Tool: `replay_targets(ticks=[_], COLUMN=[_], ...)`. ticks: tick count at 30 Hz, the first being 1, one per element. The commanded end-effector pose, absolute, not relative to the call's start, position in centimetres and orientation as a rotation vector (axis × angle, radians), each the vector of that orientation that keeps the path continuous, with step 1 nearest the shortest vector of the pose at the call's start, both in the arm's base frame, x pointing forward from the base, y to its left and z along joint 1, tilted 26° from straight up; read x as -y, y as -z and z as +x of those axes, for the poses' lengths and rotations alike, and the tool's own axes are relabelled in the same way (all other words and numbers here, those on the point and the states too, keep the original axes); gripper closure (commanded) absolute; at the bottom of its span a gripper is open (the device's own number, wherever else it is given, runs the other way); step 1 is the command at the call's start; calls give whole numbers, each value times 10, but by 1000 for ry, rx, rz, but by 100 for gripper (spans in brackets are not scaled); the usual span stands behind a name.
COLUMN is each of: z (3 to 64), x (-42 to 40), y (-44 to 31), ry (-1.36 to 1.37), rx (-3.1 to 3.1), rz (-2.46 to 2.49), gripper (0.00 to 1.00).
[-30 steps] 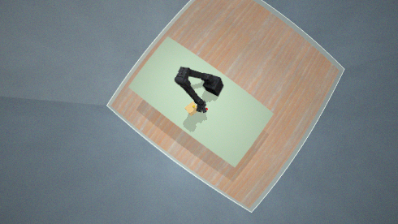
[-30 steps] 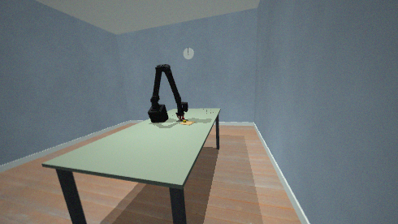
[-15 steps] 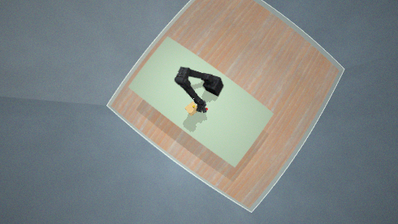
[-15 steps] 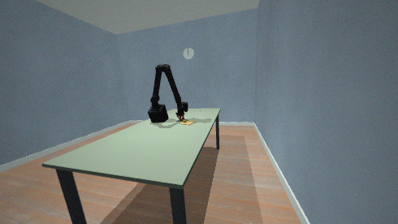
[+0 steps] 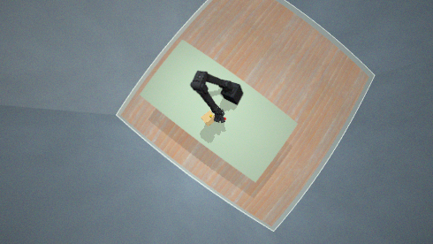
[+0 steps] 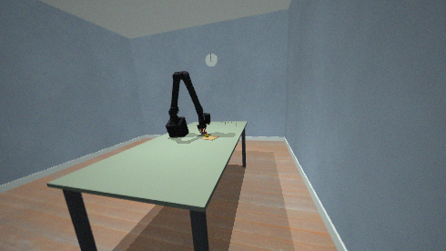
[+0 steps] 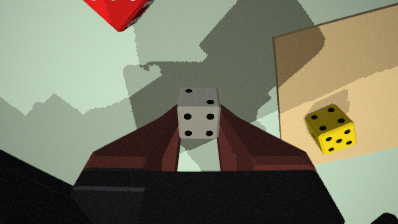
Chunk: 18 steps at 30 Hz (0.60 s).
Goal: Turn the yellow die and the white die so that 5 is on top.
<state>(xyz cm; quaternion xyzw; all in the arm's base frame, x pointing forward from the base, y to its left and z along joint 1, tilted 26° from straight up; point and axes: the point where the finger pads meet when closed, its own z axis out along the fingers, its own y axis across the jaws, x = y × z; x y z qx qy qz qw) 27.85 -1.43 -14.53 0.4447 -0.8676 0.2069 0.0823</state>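
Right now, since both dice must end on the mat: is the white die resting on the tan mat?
No: in the wrist view the white die sits clamped in the gripper, left of the mat, where only the yellow die lies.

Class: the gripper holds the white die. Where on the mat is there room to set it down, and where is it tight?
The gripper grips the white die off the mat. The mat's upper part, above the yellow die, looks bare. It is tighter along the mat's lower edge beside that die.
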Motion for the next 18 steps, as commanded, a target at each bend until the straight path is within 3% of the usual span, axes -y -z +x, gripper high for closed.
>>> replay_targets(ticks=[1,18], z=[289,290], x=[-2,-26], y=[120,63], ry=[-633,-624], rx=[2626,2630], rz=[1334,1295], gripper=[81,81])
